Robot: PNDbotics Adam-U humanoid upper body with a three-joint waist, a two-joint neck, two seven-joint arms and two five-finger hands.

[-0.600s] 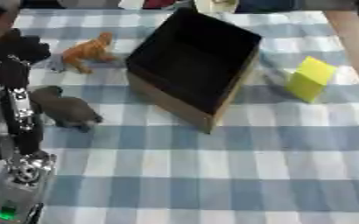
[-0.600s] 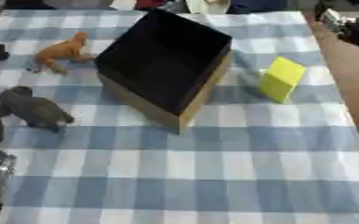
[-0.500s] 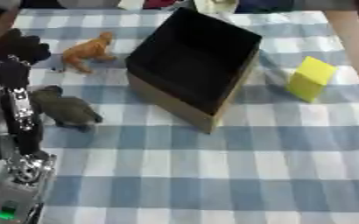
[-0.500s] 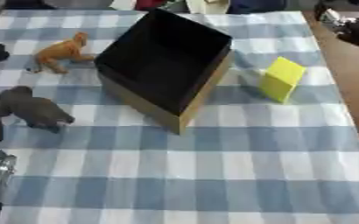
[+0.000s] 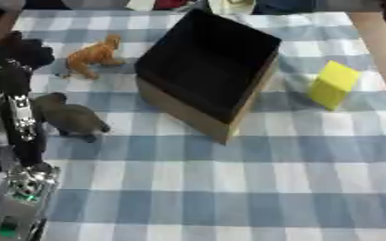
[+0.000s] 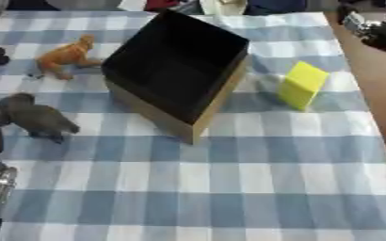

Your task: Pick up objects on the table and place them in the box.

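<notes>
We look down on a tabletop point(image 5: 229, 197) under a blue-and-white checked cloth; near its middle stands the box point(image 5: 209, 73), open at the top, black inside with tan cardboard walls, set askew to the checks, and we see nothing inside it. Left of the box, towards the far edge, stands an orange animal point(image 5: 93, 56); nearer to us, also left of the box and apart from it, stands a grey animal point(image 5: 71, 117); both are upright on the cloth and neither touches the box. Right of the box, well apart from it, a yellow block point(image 5: 334, 84) stands on the cloth.

Our left arm point(image 5: 15, 136) comes up along the left edge, black with a silver joint low down; its hand point(image 5: 19, 52) shows as a dark mass at the upper left, just left of the orange animal and beyond the grey one; we cannot tell whether its fingers are spread or curled, and we see nothing in it; whether it touches the orange animal we cannot tell either. At the top right corner of the right eye view a dark shape with silver parts point(image 6: 373, 28) hangs over the bare brown surface beside the cloth; it seems to be our right hand, and how its fingers stand we cannot tell.
</notes>
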